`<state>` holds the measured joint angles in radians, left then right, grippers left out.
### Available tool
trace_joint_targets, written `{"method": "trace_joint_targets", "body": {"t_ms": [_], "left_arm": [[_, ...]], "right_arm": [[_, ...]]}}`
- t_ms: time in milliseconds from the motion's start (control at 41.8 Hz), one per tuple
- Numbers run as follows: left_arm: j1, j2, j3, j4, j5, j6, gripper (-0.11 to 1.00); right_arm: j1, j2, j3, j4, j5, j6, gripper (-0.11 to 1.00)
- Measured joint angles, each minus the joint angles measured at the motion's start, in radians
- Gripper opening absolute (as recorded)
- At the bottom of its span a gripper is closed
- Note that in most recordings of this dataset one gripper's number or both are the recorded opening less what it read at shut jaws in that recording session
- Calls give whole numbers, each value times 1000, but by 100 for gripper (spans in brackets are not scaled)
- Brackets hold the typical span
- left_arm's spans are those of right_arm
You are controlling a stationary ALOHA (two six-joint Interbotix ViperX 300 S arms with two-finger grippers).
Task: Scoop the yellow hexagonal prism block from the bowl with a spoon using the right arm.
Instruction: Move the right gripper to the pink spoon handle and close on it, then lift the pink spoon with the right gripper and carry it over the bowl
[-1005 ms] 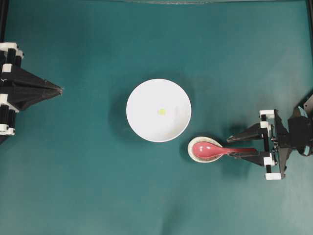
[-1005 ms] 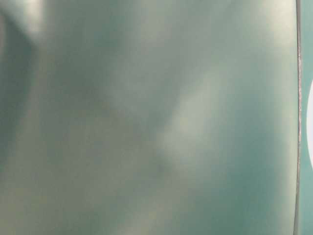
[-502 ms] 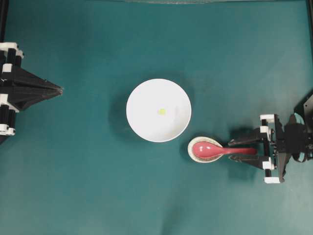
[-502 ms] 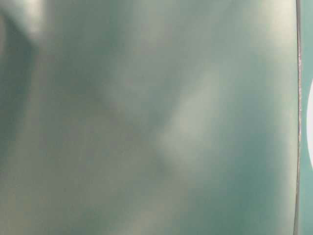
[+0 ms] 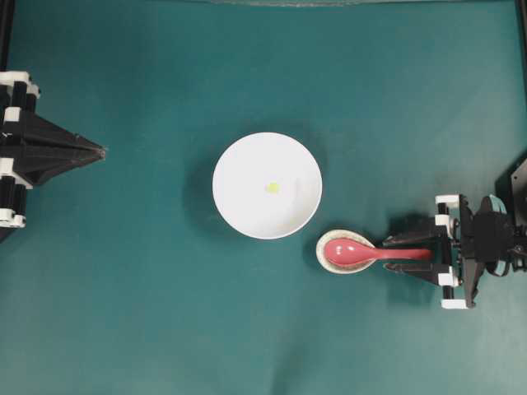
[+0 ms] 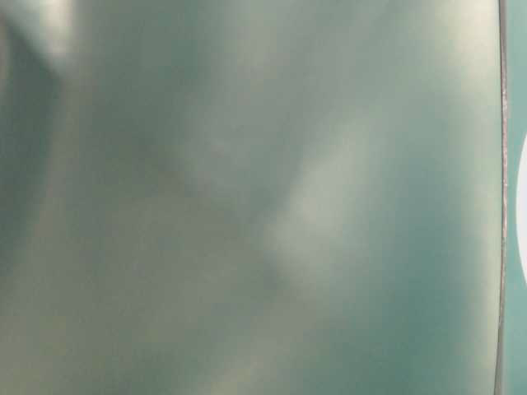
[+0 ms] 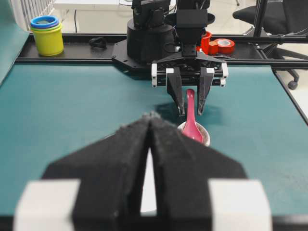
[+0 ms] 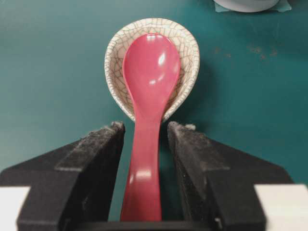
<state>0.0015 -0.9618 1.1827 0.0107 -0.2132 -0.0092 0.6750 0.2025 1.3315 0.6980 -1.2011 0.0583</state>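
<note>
The right gripper (image 8: 144, 144) straddles the spoon (image 8: 147, 96) handle – fingers (image 8: 94, 159) apart, not gripping. The scoop lies in the spoon rest (image 5: 346, 251) beside the bowl (image 5: 247, 214); the yellow block (image 5: 272, 188) sits inside. The left gripper (image 7: 150, 120) – fingers together – stays back.

Overhead camera looks straight down on the whole table (image 5: 148, 313). Table-level view is blurred, possibly pressed against the mat. Left wrist camera faces level across toward the spoon (image 7: 191, 118); right wrist camera sees it close, from above its handle.
</note>
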Motion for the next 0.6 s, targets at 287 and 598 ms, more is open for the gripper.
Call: {"method": "trace_joint_targets", "body": {"t_ms": [287, 598], "left_arm": [[0, 0, 0, 0, 0, 0, 0], [0, 0, 0, 2, 0, 2, 0]], "right_arm": [[0, 0, -2, 3, -5, 0, 49], [0, 0, -2, 3, -11, 0, 24]]}}
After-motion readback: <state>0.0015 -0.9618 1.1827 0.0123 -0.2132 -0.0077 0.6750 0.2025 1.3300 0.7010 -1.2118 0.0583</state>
